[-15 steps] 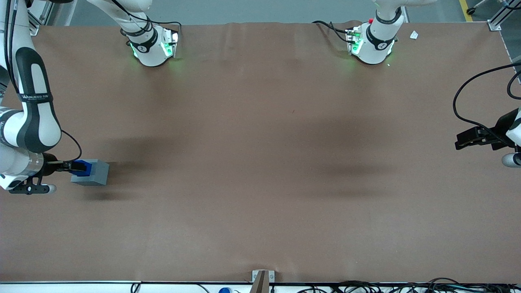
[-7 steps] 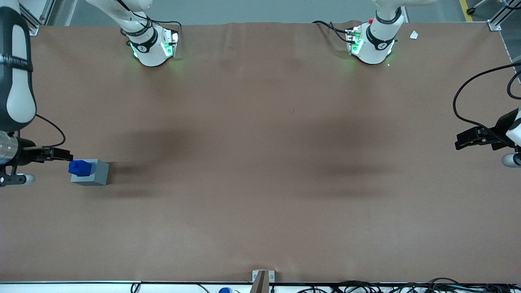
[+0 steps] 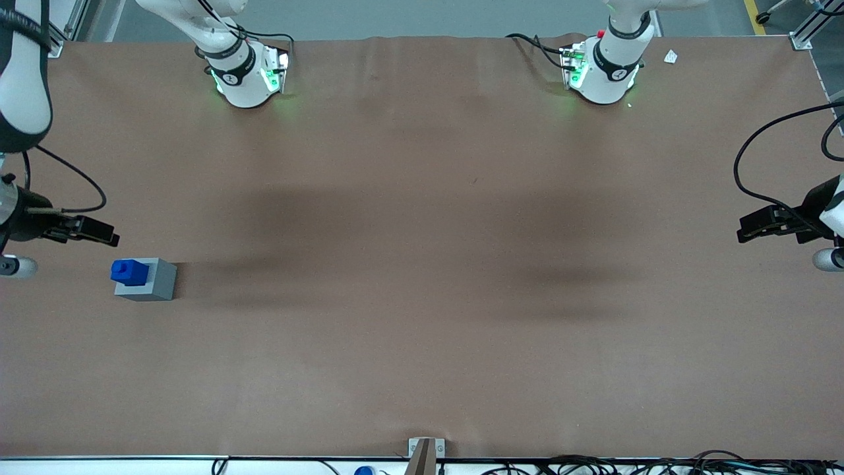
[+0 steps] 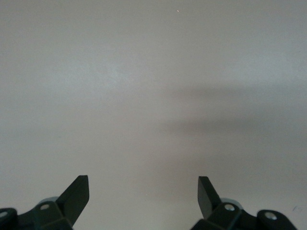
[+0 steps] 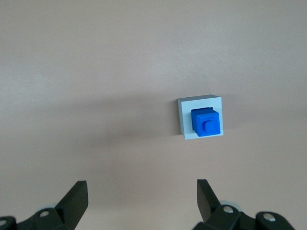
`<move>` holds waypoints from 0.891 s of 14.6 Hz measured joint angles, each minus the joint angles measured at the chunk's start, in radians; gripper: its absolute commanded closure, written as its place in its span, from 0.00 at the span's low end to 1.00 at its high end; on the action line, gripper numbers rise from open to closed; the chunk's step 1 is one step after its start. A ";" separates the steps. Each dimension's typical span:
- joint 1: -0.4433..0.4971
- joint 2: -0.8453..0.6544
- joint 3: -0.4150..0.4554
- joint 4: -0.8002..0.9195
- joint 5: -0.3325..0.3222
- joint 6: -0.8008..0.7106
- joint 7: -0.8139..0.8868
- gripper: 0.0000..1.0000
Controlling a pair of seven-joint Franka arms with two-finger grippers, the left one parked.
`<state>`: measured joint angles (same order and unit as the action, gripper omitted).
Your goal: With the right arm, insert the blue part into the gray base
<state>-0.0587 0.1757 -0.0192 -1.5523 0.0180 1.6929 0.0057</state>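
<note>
Front view, left edge of the frame:
My arm: the white jointed right arm with black panels [image 3: 23, 79] comes down along the frame's left edge at the working end of the table.
My gripper: the black two-finger gripper [image 3: 99, 232] hangs above the brown table cover [image 3: 422, 264], clear of the block, holding nothing.
Gray base: the light-gray plastic cube [image 3: 155, 282] rests on the cover at lower left, just below my fingertips in the frame and nearer the front camera.
Blue part: the small bright-blue stepped plastic block [image 3: 129, 272] sits in the top of the gray cube and stands up out of it.

Right wrist view:
My fingers: two black fingertips [image 5: 76, 201] stand spread wide apart, with only bare cover between them.
Gray base: the cube [image 5: 184, 120] lies well apart from my fingers, seen from above.
Blue part: the blue block [image 5: 206, 123] is seated in the square socket, stud upward, gray rim showing around it.
</note>
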 measured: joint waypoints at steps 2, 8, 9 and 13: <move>0.019 -0.086 0.000 -0.060 0.000 0.017 0.008 0.00; 0.031 -0.360 0.001 -0.269 0.000 0.009 0.009 0.00; 0.031 -0.387 0.001 -0.283 0.000 -0.012 0.009 0.00; 0.031 -0.420 0.000 -0.271 0.000 -0.068 0.010 0.00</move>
<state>-0.0277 -0.2443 -0.0189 -1.8228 0.0178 1.6245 0.0157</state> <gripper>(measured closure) 0.000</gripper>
